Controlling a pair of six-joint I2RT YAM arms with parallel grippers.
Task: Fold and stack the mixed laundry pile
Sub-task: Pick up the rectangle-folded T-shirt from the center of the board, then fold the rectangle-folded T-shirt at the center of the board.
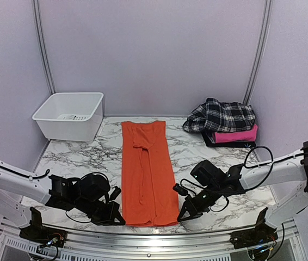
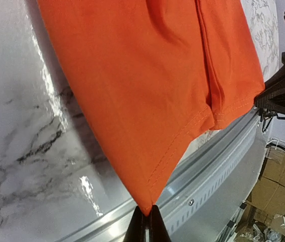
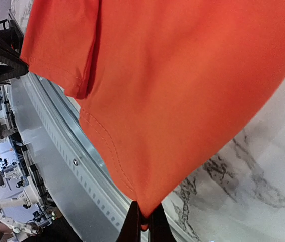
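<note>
here, orange t-shirt (image 1: 148, 174) near corners within left pincer (image 1: 118, 221), right pincer (image 1: 182, 217)

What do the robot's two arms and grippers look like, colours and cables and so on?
Both the left arm and right arm have smooth white link shells with bulky black joint housings. The left gripper and right gripper are all black, with narrow tapering fingers. Thin black cables loop loosely along each arm. No markings are legible.
</note>
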